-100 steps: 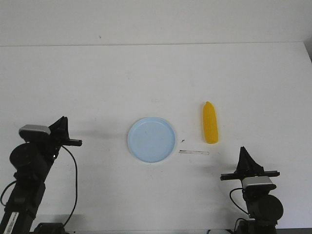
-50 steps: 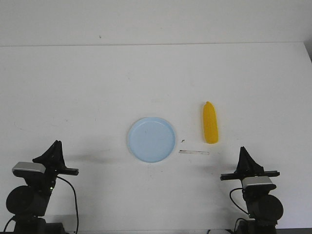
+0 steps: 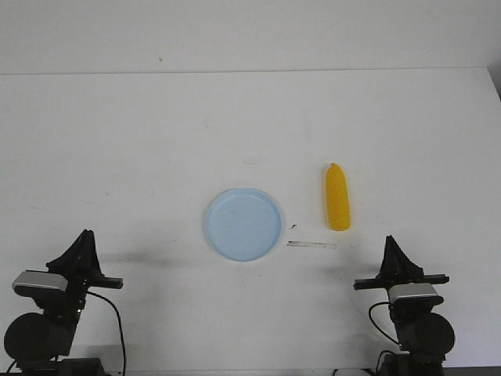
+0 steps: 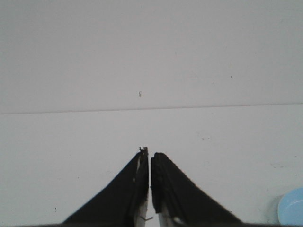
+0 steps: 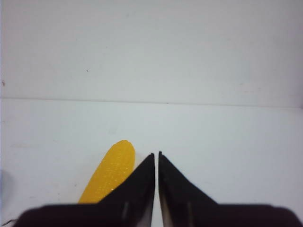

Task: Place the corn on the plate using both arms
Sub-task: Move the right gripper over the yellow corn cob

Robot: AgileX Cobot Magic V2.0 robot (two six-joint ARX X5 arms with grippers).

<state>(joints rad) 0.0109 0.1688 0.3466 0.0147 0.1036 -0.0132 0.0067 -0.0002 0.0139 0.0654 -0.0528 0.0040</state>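
From my station I see the corn (image 3: pixel 337 197) lying flat on the white table (image 3: pixel 156 133), its long axis running away from the robot, with the narrower rounded tip at the far end. It sits to the right of the plate (image 3: pixel 243 224), apart from it, with bare table between them. The plate is pale blue, holds nothing, and rests near the middle of the table.

A thin pale strip (image 3: pixel 311 245) lies on the table just nearer the robot than the corn's blunt end, between corn and plate, and a tiny dark speck (image 3: pixel 293 226) sits beside the plate's right rim. I cannot read any writing on the strip, and I find no brand, label or lettering anywhere in these views.

The left gripper (image 3: pixel 82 237) sits low at the near left edge, well away from the plate. In its wrist view the fingers (image 4: pixel 135 184) are pressed together to a hairline seam, with nothing between them; a sliver of the plate shows at the frame's corner.

The right gripper (image 3: pixel 390 243) sits low at the near right edge, nearer the robot than the corn and not touching it. Its fingers (image 5: pixel 139 182) are likewise drawn together and hold nothing, with the corn visible just beyond them.
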